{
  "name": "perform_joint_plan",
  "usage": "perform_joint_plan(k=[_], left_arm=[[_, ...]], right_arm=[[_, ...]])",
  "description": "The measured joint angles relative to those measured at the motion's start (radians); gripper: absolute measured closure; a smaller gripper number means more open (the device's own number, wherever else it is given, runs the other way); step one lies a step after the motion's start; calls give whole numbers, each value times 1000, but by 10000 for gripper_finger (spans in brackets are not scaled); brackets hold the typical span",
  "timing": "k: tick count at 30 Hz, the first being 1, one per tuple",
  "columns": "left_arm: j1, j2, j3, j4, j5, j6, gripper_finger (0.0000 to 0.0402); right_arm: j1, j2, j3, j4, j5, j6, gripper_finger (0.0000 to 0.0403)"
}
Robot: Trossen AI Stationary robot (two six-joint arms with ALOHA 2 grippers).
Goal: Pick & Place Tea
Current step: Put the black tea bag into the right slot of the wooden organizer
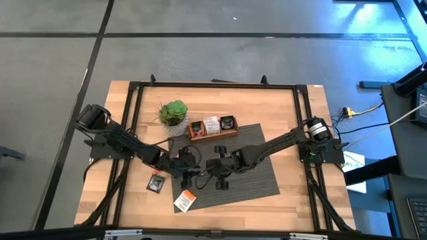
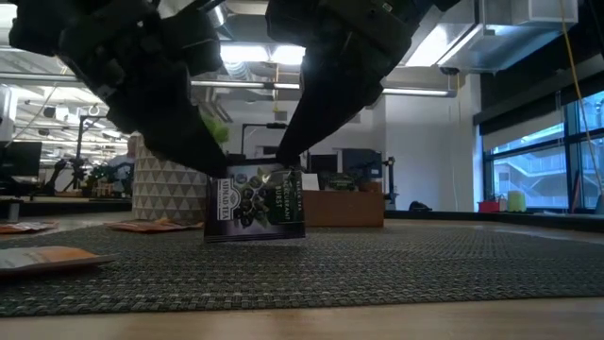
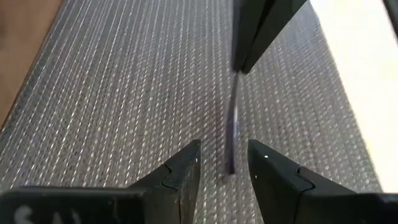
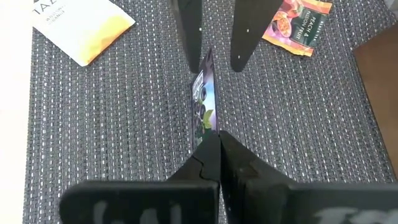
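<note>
Left end effector [image 4: 214, 37] low at table centre, fingers parted; right end effector [image 4: 217, 144] opposite, fingers pinched.

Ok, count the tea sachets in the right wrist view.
3. The dark sachet stands on edge on the mat, pinched by the right gripper; the white sachet and the orange sachet lie flat beyond it. Others may be outside this view.

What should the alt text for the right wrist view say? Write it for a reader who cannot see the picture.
The right gripper, jaws shut, pinches a dark tea sachet held on edge over a grey woven mat. The left gripper, jaws open, straddles the sachet's far end. A white-and-yellow sachet and an orange sachet lie flat beyond.
</note>
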Motion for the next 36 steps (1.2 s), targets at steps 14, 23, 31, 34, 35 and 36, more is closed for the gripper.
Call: perform_joint_plan(k=[14,23,31,34,35,36], left_arm=[[-1,9,0,13,27,27,338],[0,9,0,11,27,28,397],[0,9,0,7,27,28,398],[-3,9,0,5,27,28,399],[-3,9,0,5,29,28,399],[-3,9,0,5,33,28,399]], right_arm=[[0,0,-1,0,0,-1,402],[0,0,-1,3,0,-37,384],[0,0,0,2,20,-51,287],[0,-5,2,-9,56,-57,257],[1,-9,2,-10,61,-60,250],[2,-15,3,-10,62,-62,244]])
